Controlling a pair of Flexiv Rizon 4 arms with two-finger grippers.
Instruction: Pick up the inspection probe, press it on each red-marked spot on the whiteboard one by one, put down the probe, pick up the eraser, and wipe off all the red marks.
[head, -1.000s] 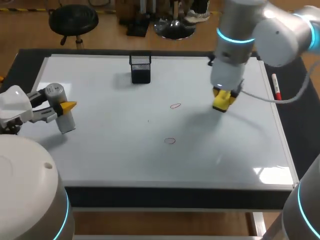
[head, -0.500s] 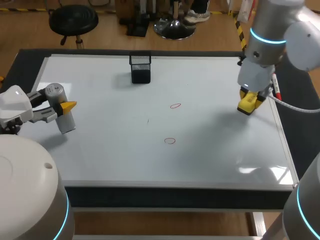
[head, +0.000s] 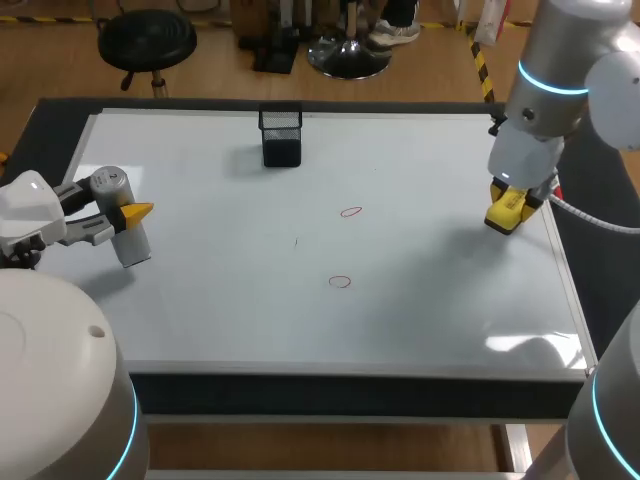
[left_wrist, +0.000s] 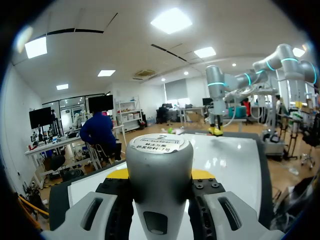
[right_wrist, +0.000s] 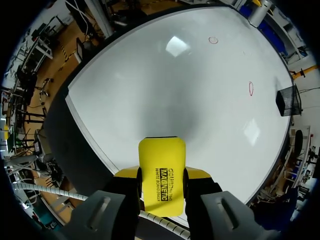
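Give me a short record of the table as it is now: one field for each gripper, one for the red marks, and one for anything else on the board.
left gripper: shut on the probe, at the left side of the whiteboard
right gripper: shut on the eraser, near the right edge of the board
red marks: two small loops near the middle, one farther from the robot, one nearer; neither is wiped
other: black mesh cup near the far edge

A yellow, black-banded eraser (right_wrist: 161, 175), silver-grey probe (left_wrist: 159, 170), red marks (head: 350, 212), white whiteboard (head: 200, 300) and black mesh cup (head: 281, 137) are shown.
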